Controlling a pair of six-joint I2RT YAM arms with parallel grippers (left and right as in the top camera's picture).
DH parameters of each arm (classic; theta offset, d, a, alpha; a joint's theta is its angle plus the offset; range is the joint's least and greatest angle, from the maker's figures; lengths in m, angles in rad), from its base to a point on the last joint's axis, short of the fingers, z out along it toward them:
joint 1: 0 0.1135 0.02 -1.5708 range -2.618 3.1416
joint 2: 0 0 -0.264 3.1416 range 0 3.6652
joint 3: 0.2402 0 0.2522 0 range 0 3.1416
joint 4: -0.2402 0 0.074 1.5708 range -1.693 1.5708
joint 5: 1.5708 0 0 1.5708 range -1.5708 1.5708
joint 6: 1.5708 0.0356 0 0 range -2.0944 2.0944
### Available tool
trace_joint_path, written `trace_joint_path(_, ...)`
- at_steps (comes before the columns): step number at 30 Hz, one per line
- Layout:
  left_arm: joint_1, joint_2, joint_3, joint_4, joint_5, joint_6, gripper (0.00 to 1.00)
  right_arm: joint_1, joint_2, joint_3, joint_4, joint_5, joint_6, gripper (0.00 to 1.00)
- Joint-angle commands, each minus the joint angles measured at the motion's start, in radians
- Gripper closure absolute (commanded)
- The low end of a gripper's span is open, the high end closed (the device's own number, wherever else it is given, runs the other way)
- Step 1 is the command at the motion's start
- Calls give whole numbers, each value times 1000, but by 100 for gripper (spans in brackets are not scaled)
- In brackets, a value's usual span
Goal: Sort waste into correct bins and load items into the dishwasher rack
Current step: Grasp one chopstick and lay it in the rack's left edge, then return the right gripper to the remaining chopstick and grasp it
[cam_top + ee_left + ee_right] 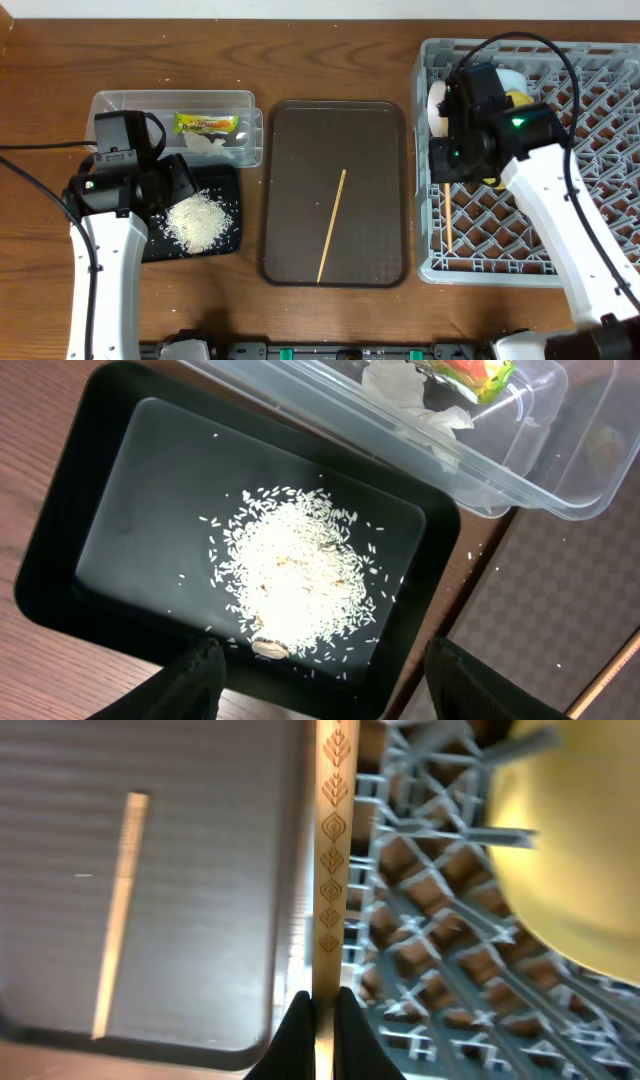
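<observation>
- Right gripper (320, 1005): jaws pinched tight on chopstick (330, 870).
- Lower it flat between pegs along the 9 o'clock edge of the dishwasher rack (500, 270), then release.
- Left gripper (330, 680): jaws apart, empty.

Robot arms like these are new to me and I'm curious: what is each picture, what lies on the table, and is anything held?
Two white robot arms work at a wooden table. The wide picture looks down from above; the other two come from cameras on each wrist. The left hand hangs open over a black tray of rice. Beside it, a clear tub holds a wrapper and a tissue. In the middle, a brown tray carries one chopstick. The right hand pinches a second chopstick at the grey rack's edge, where a yellow plate sits.
</observation>
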Motion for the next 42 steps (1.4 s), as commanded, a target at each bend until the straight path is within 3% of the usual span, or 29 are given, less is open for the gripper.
trace_joint_path(1,5,-2,-1,-2,-5,-5,33,-28,39,-50,21,48,-28,99)
trace_joint_path(9,5,-2,-1,-2,-5,-5,33,-37,122,-113,150,59,-28,95)
trace_joint_path(12,5,-2,-1,-2,-5,-5,33,-35,127,-113,161,57,-28,74)
trace_joint_path(28,5,-2,-1,3,-5,-5,33,-13,57,17,201,-1,-28,67)
trace_joint_path(33,5,-2,-1,3,-5,-5,33,58,50,21,325,-125,-19,60)
trace_joint_path(42,5,-2,-1,1,-5,-5,33,233,123,19,440,-121,68,54)
